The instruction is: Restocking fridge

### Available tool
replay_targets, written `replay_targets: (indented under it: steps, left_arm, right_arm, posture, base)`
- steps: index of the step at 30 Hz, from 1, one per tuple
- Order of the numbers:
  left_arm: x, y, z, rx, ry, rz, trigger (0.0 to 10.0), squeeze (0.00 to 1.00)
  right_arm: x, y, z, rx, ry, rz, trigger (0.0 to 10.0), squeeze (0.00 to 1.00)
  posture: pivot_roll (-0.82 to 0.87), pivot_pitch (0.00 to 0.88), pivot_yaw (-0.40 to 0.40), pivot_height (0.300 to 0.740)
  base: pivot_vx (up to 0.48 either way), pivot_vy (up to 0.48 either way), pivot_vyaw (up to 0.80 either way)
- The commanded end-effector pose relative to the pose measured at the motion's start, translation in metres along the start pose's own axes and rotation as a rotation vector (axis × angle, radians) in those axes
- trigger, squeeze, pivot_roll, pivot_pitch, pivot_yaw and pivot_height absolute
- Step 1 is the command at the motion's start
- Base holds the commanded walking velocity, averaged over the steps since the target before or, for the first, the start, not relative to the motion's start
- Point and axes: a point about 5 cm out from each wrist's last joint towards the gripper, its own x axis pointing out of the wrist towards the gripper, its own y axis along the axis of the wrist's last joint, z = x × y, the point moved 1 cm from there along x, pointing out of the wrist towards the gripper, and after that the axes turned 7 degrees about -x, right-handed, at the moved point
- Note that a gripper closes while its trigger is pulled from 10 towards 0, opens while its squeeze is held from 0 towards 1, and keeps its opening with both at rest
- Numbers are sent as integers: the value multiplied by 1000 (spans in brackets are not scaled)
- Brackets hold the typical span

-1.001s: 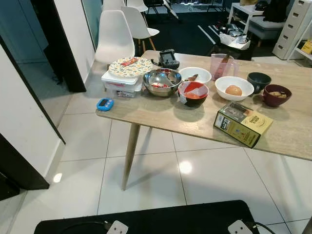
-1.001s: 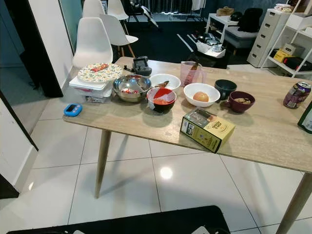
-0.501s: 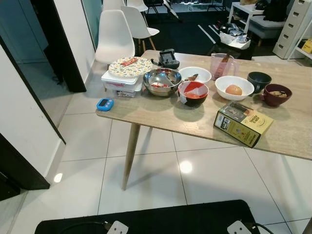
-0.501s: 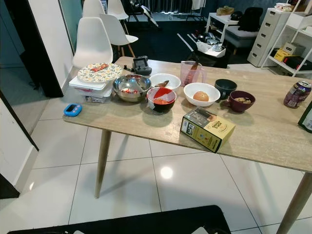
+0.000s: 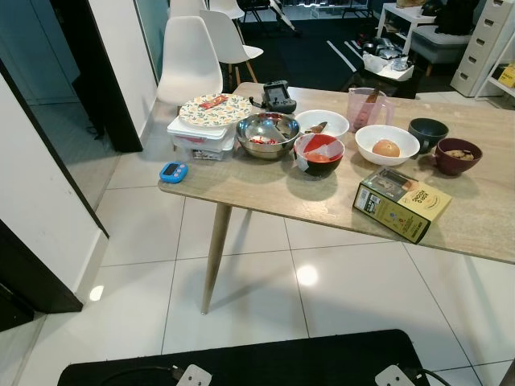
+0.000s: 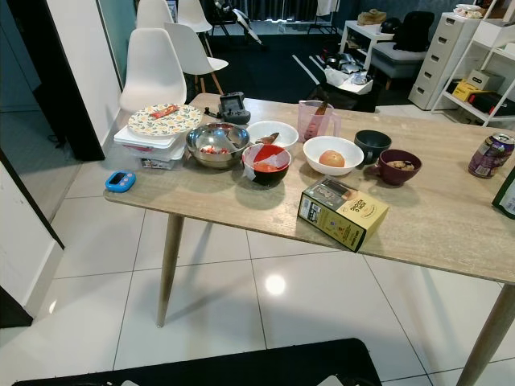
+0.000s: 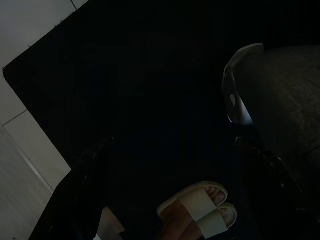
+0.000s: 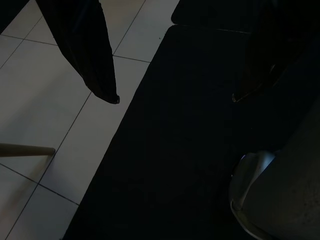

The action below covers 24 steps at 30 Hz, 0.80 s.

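On a wooden table (image 5: 257,191) stand a yellow carton (image 5: 401,203), a red bowl (image 5: 319,152), a steel bowl (image 5: 267,133), a white bowl with a round orange item (image 5: 386,143), a pink jug (image 5: 368,107), a maroon bowl (image 5: 457,155) and a drinks can (image 6: 491,154). A floral plate (image 5: 214,110) rests on a plastic container (image 5: 201,138). Both arms hang low over a black mat. My left gripper (image 7: 174,145) is open in deep shade. My right gripper (image 8: 175,100) is open with nothing between its fingers.
White chairs (image 5: 189,60) stand behind the table's left end. A blue timer (image 5: 173,170) lies at the table corner. A white wall (image 5: 40,193) juts in on the left. A person's sandalled foot (image 7: 200,212) stands on the black mat (image 5: 265,362).
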Motion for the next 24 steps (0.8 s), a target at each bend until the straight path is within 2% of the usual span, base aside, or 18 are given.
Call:
replay_targets:
  steps: [1, 24]
  left_arm:
    - [1, -4, 8, 0, -25, -18, 10000, 0]
    - [0, -6, 7, 0, -19, -22, 10000, 0]
  right_arm:
    - [0, -2, -2, 15, 5, -9, 10000, 0]
    - [0, -3, -4, 13, 8, -11, 10000, 0]
  posture:
    - [-35, 0, -34, 740]
    - [-31, 0, -33, 740]
  base:
    - [0, 0, 0]
    - [0, 0, 0]
